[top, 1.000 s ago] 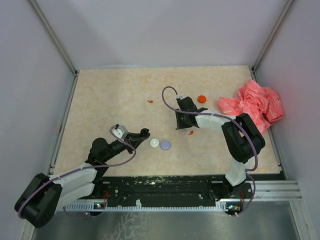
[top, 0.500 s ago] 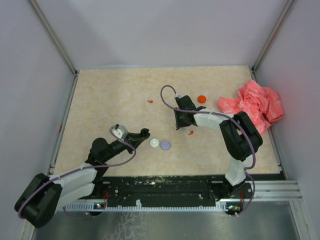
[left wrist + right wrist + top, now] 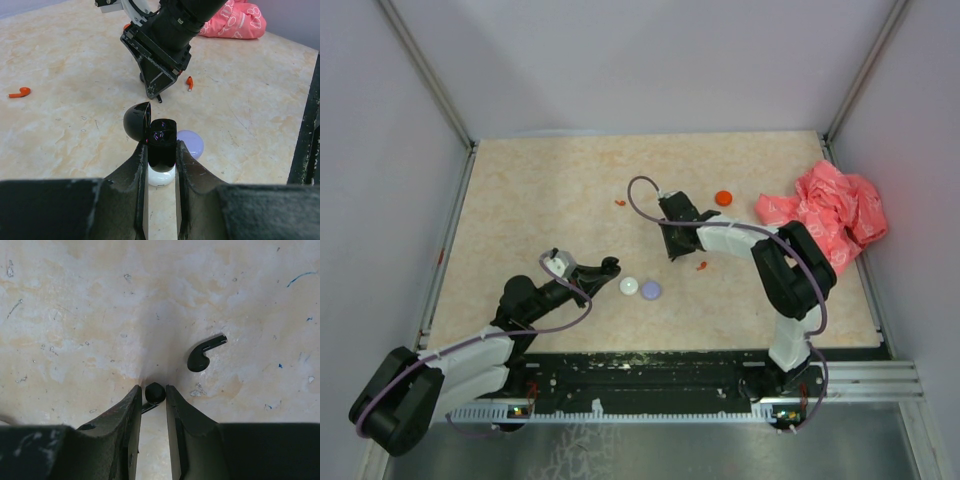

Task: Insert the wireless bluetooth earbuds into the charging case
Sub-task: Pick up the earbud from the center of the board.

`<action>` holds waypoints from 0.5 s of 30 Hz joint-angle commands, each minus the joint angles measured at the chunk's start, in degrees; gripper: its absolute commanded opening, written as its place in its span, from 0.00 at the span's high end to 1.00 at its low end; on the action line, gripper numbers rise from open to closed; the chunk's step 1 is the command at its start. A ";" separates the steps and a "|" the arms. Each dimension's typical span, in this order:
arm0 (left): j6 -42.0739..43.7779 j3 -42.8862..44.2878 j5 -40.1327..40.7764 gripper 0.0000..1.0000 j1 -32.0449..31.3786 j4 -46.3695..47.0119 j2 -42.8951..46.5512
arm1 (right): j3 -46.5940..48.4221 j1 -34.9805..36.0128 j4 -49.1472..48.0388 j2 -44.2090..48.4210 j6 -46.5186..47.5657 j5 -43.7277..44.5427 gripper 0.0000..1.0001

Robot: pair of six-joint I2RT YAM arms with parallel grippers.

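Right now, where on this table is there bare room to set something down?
The table's far-left part, between the side rail and the red earbud, is bare. Crowded: the middle, around the right tool, white disc and lilac disc; the pink bag fills the far-right corner.

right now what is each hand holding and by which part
Left hand grips the open black charging case by its base's sides. Right hand is about to pinch a black earbud by its bulb.

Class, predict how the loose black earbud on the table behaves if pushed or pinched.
Tiny black earbud: probably light, skidding easily. Its rounded head could slip from a pinch; its stem may make it pivot.
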State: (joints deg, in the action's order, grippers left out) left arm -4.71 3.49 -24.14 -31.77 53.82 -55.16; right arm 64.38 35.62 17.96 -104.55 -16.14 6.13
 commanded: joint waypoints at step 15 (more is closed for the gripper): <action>-1.22 0.74 -1.22 1.00 -0.19 1.47 1.15 | 5.14 4.69 7.59 2.52 4.47 7.64 0.91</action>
State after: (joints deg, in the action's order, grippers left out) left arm -5.02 3.66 -24.67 -31.77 53.80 -55.00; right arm 66.92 38.65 23.51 -105.43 -13.04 10.74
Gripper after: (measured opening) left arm 0.246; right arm 0.138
